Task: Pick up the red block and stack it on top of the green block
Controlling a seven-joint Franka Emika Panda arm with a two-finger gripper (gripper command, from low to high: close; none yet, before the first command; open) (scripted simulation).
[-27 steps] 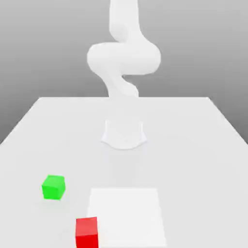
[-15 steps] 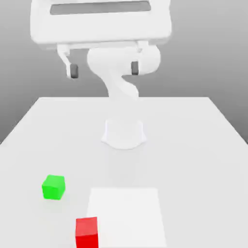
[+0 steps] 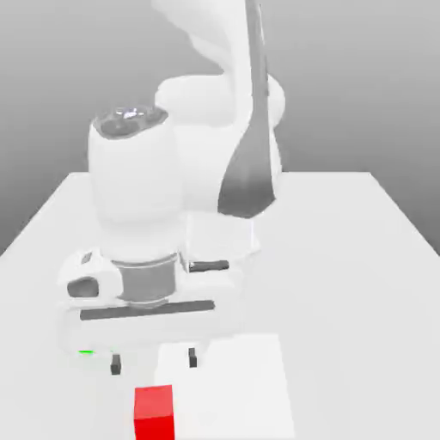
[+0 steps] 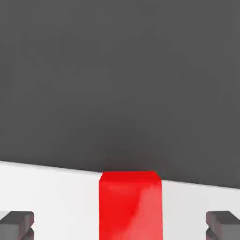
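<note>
White two-finger gripper (image 3: 155, 361), dark pads, jaws apart, nothing clamped. Matte bright red cube (image 3: 154, 413), flat-faced, sharp-edged, sits upright on the smooth white table (image 3: 344, 301), below the fingertips; equal-sided, no long axis. Bright green cube (image 3: 86, 351) mostly hidden behind the gripper body.

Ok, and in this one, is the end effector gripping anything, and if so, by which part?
Nothing is held: the end effector is open, and the red cube sits outside its grip.
</note>
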